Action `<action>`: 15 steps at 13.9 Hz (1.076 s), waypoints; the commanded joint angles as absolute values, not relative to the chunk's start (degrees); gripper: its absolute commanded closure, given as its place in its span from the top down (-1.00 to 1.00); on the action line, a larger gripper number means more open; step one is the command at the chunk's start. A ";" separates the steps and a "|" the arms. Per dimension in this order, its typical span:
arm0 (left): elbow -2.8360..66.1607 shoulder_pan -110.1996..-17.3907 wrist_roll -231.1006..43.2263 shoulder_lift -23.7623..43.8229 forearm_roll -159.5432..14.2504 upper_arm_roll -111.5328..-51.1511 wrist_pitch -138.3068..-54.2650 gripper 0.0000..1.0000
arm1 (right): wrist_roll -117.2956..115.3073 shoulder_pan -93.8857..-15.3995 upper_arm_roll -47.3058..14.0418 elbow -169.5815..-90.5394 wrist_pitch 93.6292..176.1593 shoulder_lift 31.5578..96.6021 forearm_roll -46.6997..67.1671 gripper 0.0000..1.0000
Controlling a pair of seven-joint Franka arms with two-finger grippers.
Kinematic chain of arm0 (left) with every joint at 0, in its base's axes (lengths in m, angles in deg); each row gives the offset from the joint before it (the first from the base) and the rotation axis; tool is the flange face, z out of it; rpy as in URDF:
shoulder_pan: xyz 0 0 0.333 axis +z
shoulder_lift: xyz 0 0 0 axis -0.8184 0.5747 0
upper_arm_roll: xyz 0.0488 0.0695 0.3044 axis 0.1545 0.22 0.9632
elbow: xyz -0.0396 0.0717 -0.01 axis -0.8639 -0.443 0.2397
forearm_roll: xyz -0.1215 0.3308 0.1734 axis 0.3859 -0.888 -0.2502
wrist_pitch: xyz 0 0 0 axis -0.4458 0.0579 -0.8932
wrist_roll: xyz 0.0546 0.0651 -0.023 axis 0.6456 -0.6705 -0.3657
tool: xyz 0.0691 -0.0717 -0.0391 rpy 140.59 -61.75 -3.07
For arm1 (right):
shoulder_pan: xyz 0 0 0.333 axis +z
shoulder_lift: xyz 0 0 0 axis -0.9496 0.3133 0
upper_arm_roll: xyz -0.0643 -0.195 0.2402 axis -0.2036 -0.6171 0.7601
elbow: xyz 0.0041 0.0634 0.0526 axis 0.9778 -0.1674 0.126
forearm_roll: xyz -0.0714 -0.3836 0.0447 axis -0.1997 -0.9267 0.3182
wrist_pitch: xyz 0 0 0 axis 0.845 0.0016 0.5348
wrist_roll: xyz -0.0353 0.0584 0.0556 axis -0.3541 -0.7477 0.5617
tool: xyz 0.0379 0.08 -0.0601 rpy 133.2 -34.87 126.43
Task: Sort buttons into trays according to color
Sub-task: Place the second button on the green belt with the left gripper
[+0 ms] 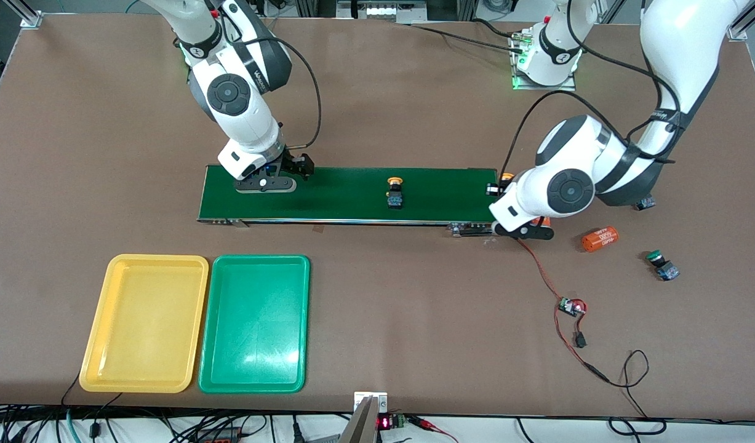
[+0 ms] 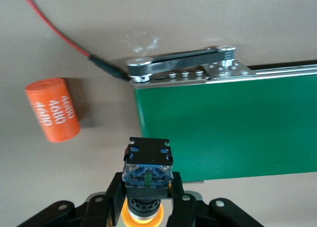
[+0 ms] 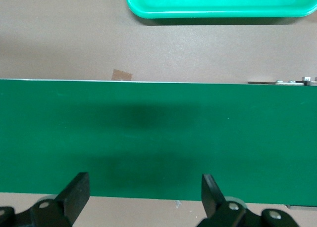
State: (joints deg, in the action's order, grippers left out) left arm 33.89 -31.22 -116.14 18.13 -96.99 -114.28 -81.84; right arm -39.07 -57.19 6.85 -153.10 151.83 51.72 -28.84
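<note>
**Yellow-capped button being carried at the belt's end**

Front view: yellow tray and green tray are lying empty; one button is riding the conveyor belt.

Left wrist view: the left gripper is clamping a yellow-capped button, probably light, rigid, best gripped by the body.

Right wrist view: the right gripper is hovering over the belt, jaws apart.
</note>
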 commanded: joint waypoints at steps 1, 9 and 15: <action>32.94 -31.63 -117.10 21.23 -97.37 -114.34 -83.97 -0.78 | -40.48 -56.71 6.75 -152.06 151.99 52.48 -29.86 1.00; 33.46 -37.07 -122.73 25.36 -98.07 -113.47 -89.07 -0.63 | -41.18 -56.62 6.75 -152.15 151.99 52.92 -29.86 1.00; 32.50 -37.26 -129.06 23.79 -97.72 -111.71 -88.72 1.00 | -41.71 -55.66 6.75 -152.15 154.80 54.59 -32.94 1.00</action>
State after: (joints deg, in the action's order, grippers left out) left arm 33.60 -37.93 -127.69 25.43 -97.00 -112.02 -89.60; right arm -39.82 -56.54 6.85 -153.08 153.82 53.31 -31.45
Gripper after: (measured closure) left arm 0.317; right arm 0.000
